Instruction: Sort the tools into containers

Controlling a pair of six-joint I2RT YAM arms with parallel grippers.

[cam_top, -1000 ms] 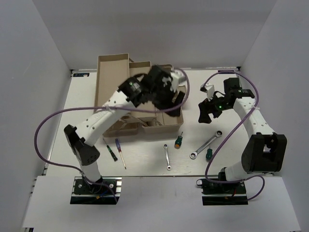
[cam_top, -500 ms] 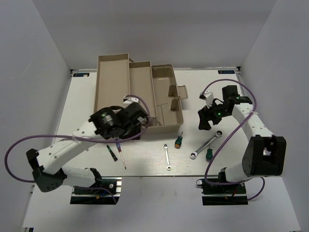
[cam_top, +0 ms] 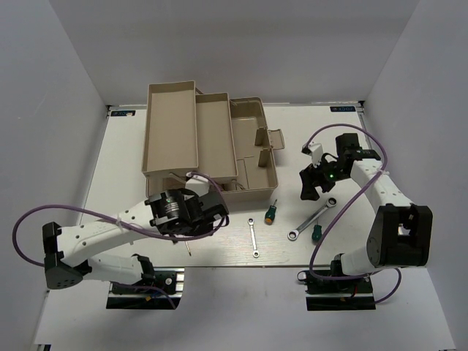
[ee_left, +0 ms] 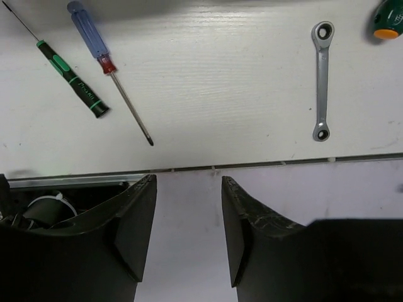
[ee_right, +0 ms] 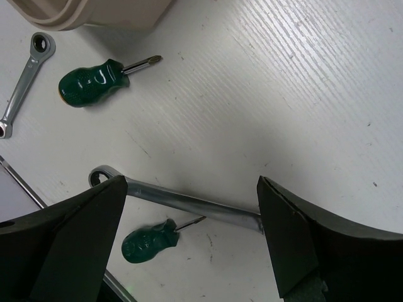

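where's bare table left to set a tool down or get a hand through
Bare: the strip between the toolbox and the table's left edge, and the far right corner beyond the right gripper. Crowded: the near strip before the toolbox, holding the short wrench, long wrench, stubby screwdrivers, thin screwdrivers and left gripper.

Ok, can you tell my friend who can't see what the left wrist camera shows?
The left tool is open and empty, over the near edge of a white table. On the table lie a black-green screwdriver and a blue-red screwdriver side by side, a small wrench, and a green handle at the corner.
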